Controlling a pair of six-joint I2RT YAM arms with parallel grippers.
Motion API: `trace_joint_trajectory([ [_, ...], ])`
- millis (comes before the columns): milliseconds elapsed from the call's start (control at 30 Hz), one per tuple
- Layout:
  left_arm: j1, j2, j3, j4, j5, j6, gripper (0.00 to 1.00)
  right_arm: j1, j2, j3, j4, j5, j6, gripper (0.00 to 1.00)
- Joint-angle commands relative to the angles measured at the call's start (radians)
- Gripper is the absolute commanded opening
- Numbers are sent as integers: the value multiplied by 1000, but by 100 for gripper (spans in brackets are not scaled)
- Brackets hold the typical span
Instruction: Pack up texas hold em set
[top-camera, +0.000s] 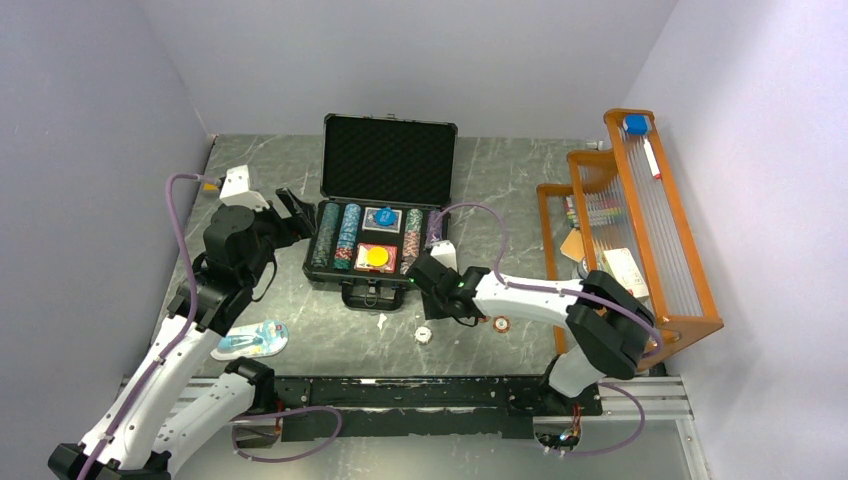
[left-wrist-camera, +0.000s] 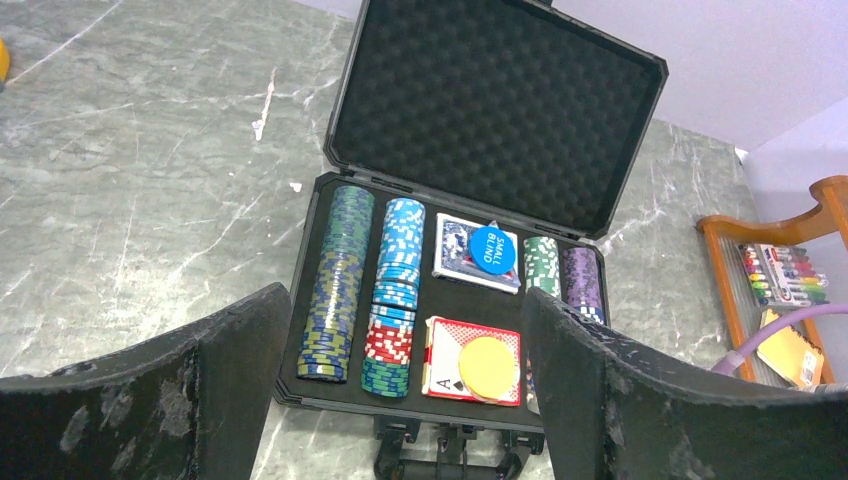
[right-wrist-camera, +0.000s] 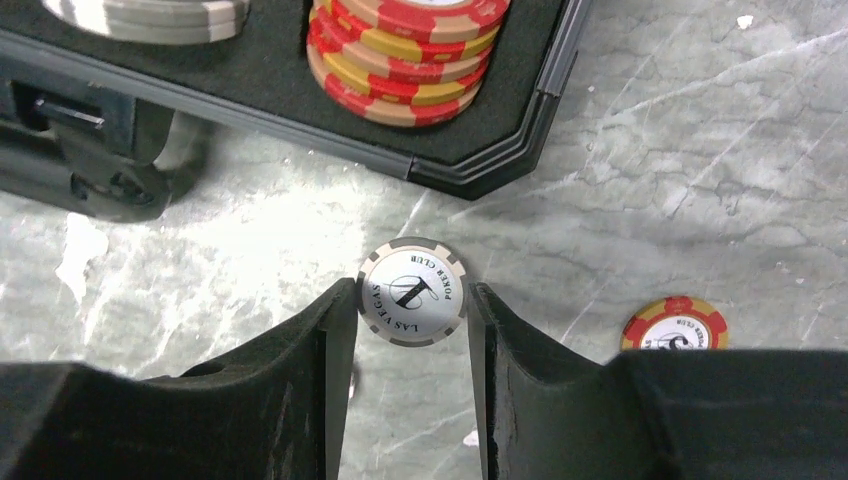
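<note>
The black briefcase (top-camera: 388, 130) lies open mid-table, with its foam lid (left-wrist-camera: 500, 110) up. Rows of striped poker chips (left-wrist-camera: 345, 280) fill its slots. Between them lie a blue deck (left-wrist-camera: 455, 245) under a blue disc (left-wrist-camera: 491, 247) and a red deck (left-wrist-camera: 445, 355) under a yellow disc (left-wrist-camera: 487, 365). In front of the case's right corner (right-wrist-camera: 480, 170), a grey-white chip (right-wrist-camera: 412, 292) lies flat on the table. My right gripper (right-wrist-camera: 412, 300) pinches its edges between the fingertips. A red-yellow chip (right-wrist-camera: 675, 325) lies loose to its right. My left gripper (left-wrist-camera: 405, 370) hovers open and empty at the case's left side.
An orange wooden rack (top-camera: 640, 220) with markers and papers stands along the right edge. A blue-white blister pack (top-camera: 250, 340) lies near the left arm. A small white scrap (top-camera: 382, 320) lies in front of the case handle (top-camera: 375, 295).
</note>
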Motion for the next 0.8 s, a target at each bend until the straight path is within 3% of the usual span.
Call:
trace_joint_trajectory([
  [0, -5, 1, -7, 16, 0, -5, 89, 0, -51, 1, -30, -52, -23, 44],
  [767, -5, 7, -5, 17, -1, -3, 89, 160, -29, 20, -21, -82, -48, 47],
])
